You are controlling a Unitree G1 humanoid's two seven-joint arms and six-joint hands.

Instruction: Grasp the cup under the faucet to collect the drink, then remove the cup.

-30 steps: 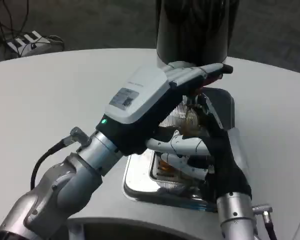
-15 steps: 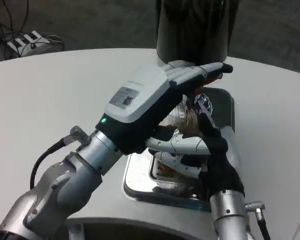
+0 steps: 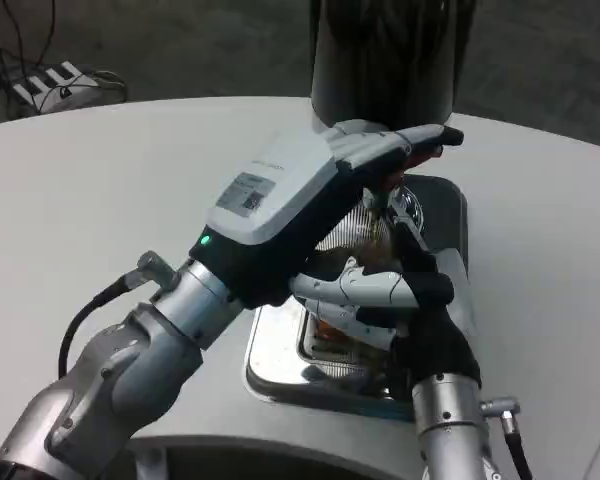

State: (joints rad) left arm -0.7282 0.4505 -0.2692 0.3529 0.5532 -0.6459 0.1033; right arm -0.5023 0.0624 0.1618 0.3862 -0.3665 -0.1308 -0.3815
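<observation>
the cup [image 3: 365,235] looks clear ribbed plastic, light, easily crushed, slick when wet, held up above the steel drip tray [image 3: 280,350] under the faucet near the tabletop's far edge; right hand [image 3: 400,295] wraps its side (best hold mid-wall), left hand [image 3: 310,190] presses the red lever [image 3: 425,150]

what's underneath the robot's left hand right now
Under the left robot hand sits a clear ribbed cup with amber drink, gripped by the right robot hand over the shiny drip tray. The left hand's fingers cover the faucet, but its spout's lower end shows below them.
</observation>
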